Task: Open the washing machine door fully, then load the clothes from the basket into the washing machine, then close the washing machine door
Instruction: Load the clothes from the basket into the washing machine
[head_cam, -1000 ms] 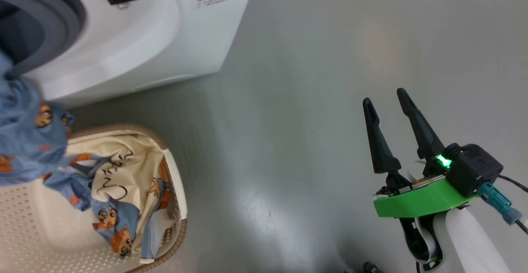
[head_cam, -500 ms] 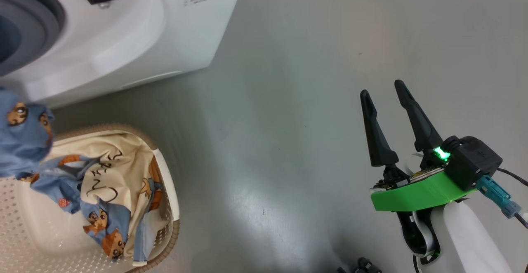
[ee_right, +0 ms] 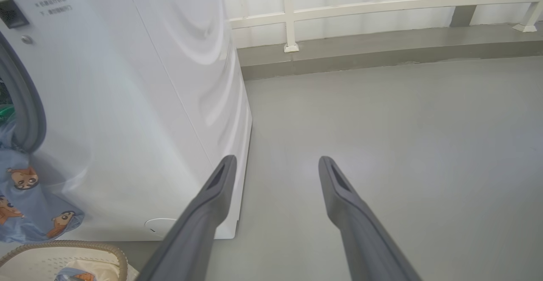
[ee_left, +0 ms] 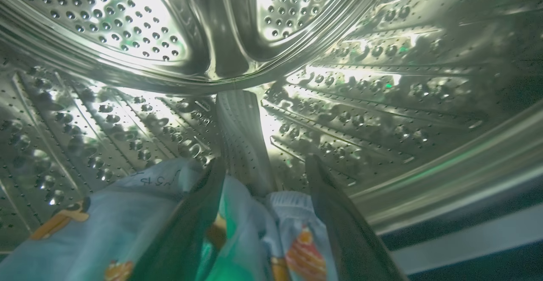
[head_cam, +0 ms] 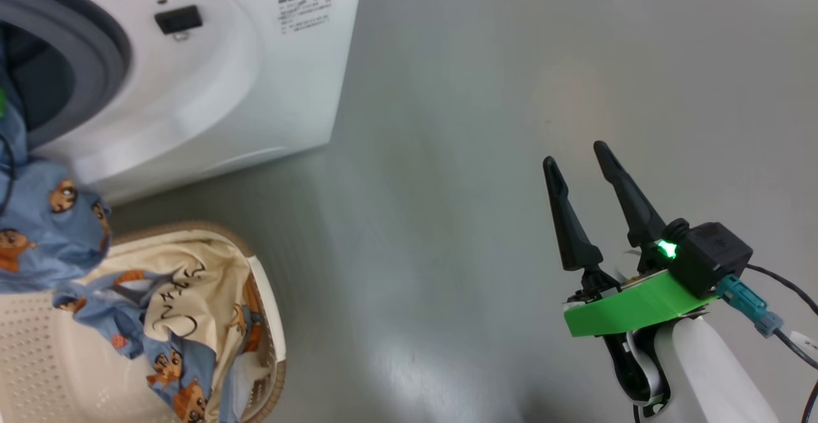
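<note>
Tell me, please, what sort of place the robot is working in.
Probably a laundry spot on a balcony or utility area: a white front-loading washing machine stands on a grey floor, a white railing runs behind, and a basket holds clothes.

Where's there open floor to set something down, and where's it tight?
Bare floor runs between the washing machine and the right gripper, on to the white railing. Tight: where the blue garment hangs from the machine over the basket.

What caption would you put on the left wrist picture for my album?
Open left gripper inside the steel drum, with a blue printed garment bunched between its fingers.
</note>
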